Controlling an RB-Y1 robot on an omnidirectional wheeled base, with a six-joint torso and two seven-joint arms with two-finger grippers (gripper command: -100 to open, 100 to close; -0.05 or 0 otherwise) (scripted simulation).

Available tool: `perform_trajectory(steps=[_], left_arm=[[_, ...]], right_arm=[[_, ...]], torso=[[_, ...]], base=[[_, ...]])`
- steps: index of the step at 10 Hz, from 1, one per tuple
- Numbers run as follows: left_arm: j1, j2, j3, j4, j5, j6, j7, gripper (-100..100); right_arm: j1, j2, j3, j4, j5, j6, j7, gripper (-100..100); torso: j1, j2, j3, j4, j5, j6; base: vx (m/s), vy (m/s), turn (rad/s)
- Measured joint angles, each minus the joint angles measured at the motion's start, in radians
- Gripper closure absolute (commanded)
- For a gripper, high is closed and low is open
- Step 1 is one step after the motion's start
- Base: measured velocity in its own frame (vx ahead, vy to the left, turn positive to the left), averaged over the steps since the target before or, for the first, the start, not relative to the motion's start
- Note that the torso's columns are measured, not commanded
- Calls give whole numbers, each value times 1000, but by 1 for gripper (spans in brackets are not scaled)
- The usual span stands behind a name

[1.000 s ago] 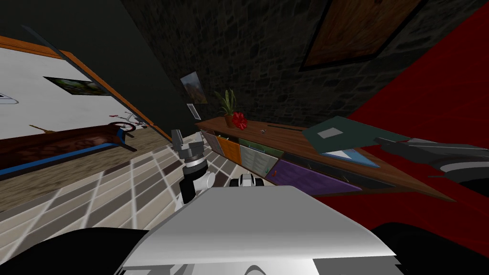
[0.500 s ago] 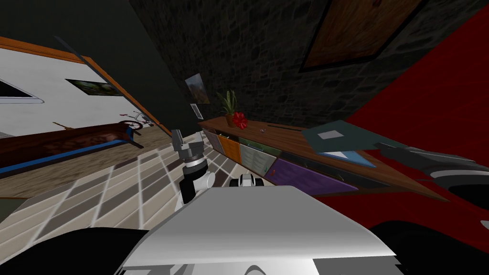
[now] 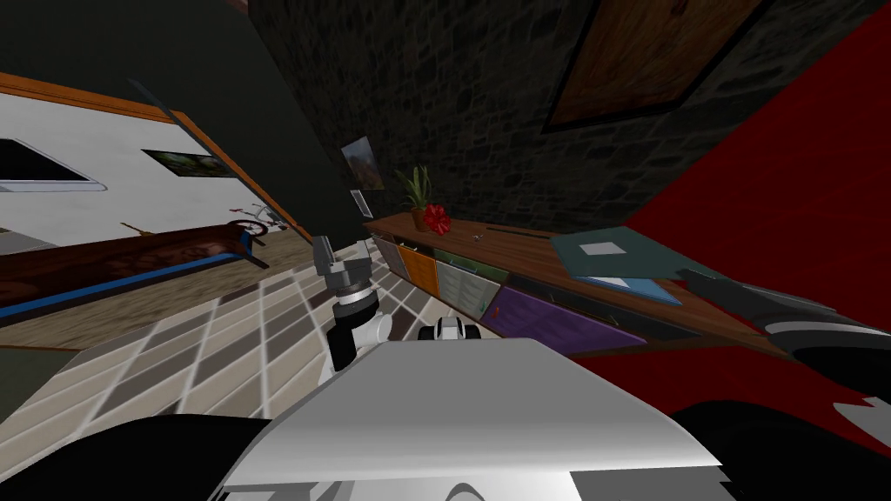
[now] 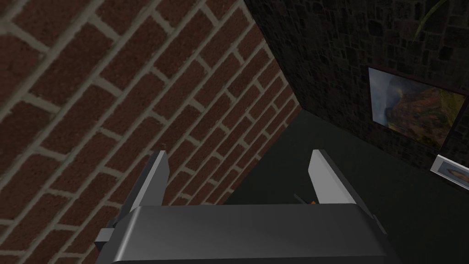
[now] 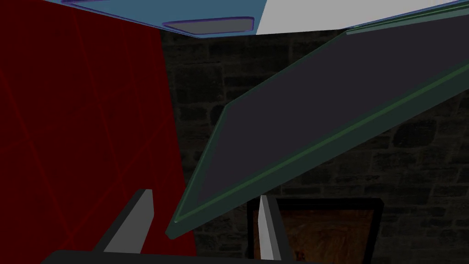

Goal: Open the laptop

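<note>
The laptop point(image 3: 609, 250) lies on the right part of a long brown sideboard point(image 3: 522, 250). Its dark green lid with a grey square is raised a little above a blue and white base point(image 3: 639, 288). My right gripper point(image 3: 696, 277) reaches it from the right. In the right wrist view the lid point(image 5: 320, 105) slants across, dark inner face showing, and the base point(image 5: 220, 9) lies beyond. The lid's near corner sits between the open fingers of my right gripper point(image 5: 201, 195). My left gripper point(image 3: 322, 248) hangs over the tiled floor, fingers open and empty point(image 4: 238, 156).
A potted plant point(image 3: 418, 193) and a red flower point(image 3: 437, 219) stand at the sideboard's far end. Orange point(image 3: 420, 270) and purple point(image 3: 557, 326) fronts line it below. A red wall point(image 3: 783, 200) rises behind the laptop. A long brown and blue piece point(image 3: 130, 261) lies far left.
The head camera has swung, shifting the room's left side to the right. My right forearm sits slightly lower and farther in from the picture's right edge. The left arm has not moved.
</note>
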Motion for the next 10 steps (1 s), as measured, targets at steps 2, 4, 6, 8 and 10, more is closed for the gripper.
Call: perform_trajectory(steps=[2, 4, 6, 8, 10], left_arm=[[0, 0, 0, 0, 0, 0, 0, 0], [0, 0, 0, 0, 0, 0, 0, 0], [0, 0, 0, 0, 0, 0, 0, 0], [0, 0, 0, 0, 0, 0, 0, 0], [0, 0, 0, 0, 0, 0, 0, 0]], right_arm=[[44, -23, -30, -33, -17, 17, -24, -100], [89, -66, -63, -59, -38, 39, -55, -100], [137, -101, -97, -86, -58, 56, -85, -100], [162, -120, -117, -95, -69, 61, -103, 0], [162, -120, -117, -95, -69, 61, -103, 0]], torso=[[2, 4, 0, 5, 9, 6], [2, 8, 3, 7, 10, 6], [1, 10, 4, 8, 10, 7], [0, 9, 4, 8, 9, 7], [1, 9, 3, 7, 10, 7]], base=[[28, -6, -101], [32, -3, -57], [20, -5, -76], [3, -1, -4], [0, 0, 0]])
